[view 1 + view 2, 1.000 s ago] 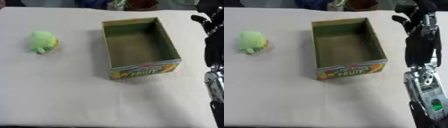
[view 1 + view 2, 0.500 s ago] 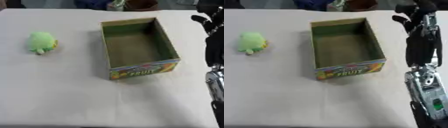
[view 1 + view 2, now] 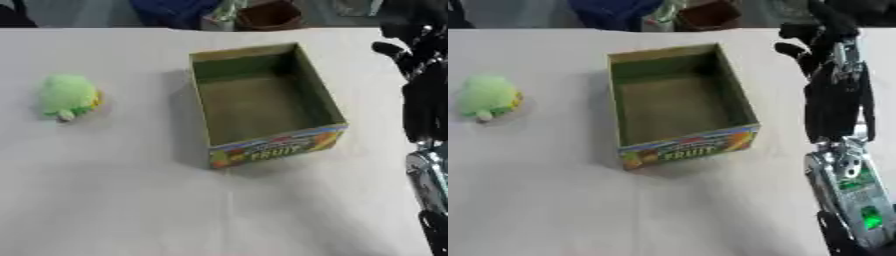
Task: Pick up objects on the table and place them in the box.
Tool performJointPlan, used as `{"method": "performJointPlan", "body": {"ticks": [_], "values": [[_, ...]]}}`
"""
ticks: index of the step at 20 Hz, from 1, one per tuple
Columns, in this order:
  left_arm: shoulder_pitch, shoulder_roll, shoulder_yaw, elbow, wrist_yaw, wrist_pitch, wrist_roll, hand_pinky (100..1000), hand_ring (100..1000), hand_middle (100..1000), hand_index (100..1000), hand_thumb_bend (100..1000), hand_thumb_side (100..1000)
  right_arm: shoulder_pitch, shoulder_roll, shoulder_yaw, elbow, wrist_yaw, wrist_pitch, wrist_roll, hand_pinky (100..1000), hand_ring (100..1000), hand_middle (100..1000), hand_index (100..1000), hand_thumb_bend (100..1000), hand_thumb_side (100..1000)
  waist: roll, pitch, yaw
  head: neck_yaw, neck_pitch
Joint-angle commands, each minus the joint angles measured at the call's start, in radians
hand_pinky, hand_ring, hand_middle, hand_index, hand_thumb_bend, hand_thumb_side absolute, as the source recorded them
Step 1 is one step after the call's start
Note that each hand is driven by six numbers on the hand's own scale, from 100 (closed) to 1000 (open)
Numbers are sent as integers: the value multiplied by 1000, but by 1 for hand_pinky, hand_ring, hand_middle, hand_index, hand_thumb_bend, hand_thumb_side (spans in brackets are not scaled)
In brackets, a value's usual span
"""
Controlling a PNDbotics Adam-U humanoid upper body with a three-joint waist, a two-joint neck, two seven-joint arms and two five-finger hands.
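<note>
A green plush toy [image 3: 67, 96] with a bit of yellow lies on the white table at the left. The open cardboard box [image 3: 262, 102], with a fruit print on its front, stands in the middle and is empty inside. My right hand [image 3: 820, 42] hangs at the right of the box, over the table's far right part, black fingers relaxed and holding nothing. Its forearm [image 3: 846, 170] runs down the right edge. My left hand shows in neither view.
The white table [image 3: 131, 200] stretches wide in front of the box and the toy. Dark and brown things [image 3: 262, 14] stand beyond the far edge.
The whole picture has shifted slightly. The toy, the box and my right hand stay as they were.
</note>
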Motion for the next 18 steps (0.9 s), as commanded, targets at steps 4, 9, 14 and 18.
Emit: {"method": "performJointPlan", "body": {"ticks": [4, 9, 14, 18], "values": [[-104, 45, -51, 113, -158, -45, -76, 604, 690, 755, 911, 343, 954, -10, -25, 4, -20, 5, -1, 8, 742, 821, 604, 904, 100, 1000, -1, -12, -8, 9, -19], [-175, 14, -99, 194, -255, -78, -116, 621, 713, 784, 935, 433, 974, -11, -23, 8, -20, 2, 2, 13, 742, 821, 604, 904, 100, 1000, -2, -14, -13, 20, -24], [-239, -18, -129, 253, -329, -103, -164, 626, 722, 794, 945, 521, 987, -10, -20, 11, -20, 0, 4, 17, 742, 821, 604, 905, 100, 1000, -3, -16, -18, 31, -30], [-289, -45, -142, 287, -368, -114, -183, 631, 728, 800, 951, 539, 985, -9, -18, 14, -20, -1, 6, 21, 743, 822, 603, 905, 100, 1000, -3, -16, -20, 35, -32]]}}
